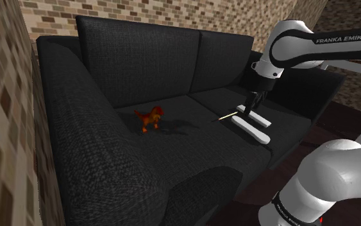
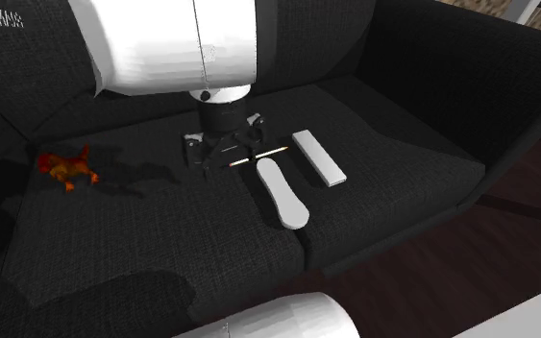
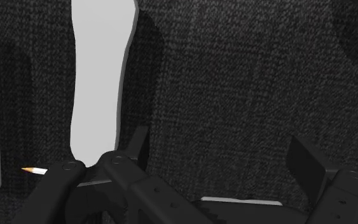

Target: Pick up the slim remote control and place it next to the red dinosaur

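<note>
Fingers (image 3: 136,143) spread wide and clasping nothing, the black gripper (image 2: 223,152) hangs low over the seat of a black sofa (image 1: 140,70), with bare fabric between its tips. Two white remotes lie near each other on the cushion just past it. The slim remote control (image 2: 318,157), judged here to be the flat, narrow bar, lies farther from the gripper. The rounded remote (image 2: 282,192), broader and tapering, lies beside it, on the side toward the gripper. A thin pencil (image 2: 258,158) lies by the near ends of both. The red dinosaur (image 1: 149,118) stands on the neighbouring cushion, well apart, toward the shoulder view's left.

The bar looks light and stiff, with a smooth shell that could slip. It sits so flat on the soft cushion that the tips would probably have to press into the fabric on either side. The likeliest hold is across its narrow width, near the middle of its length. One finger would go into the gap beside the rounded remote, clear of the pencil.
</note>
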